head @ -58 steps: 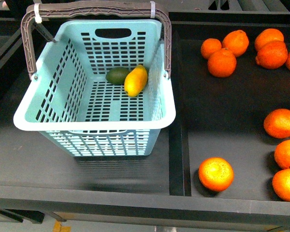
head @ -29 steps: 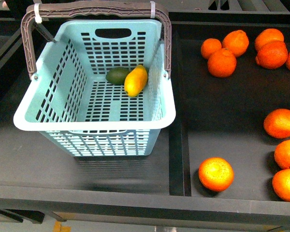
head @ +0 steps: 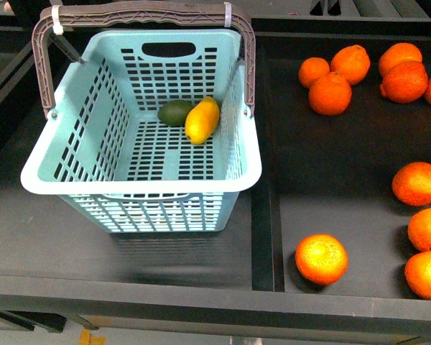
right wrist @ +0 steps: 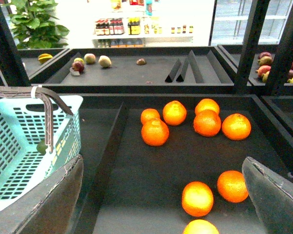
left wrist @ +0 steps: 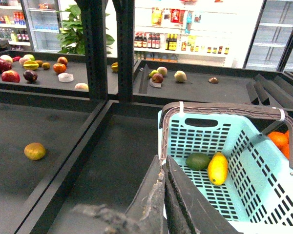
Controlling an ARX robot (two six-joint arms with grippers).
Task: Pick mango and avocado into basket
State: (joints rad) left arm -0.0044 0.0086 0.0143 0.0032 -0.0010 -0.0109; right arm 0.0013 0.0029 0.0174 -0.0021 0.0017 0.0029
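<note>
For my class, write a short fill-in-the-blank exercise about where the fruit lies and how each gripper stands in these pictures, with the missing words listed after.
1. The mango and the avocado both lie inside the teal ____.
2. The avocado touches the mango and lies to its ____ in the front view.
3. The left gripper has its fingers pressed ____.
4. The right gripper is ____, with oranges showing between its fingers.

Missing words: basket; left; together; open
</note>
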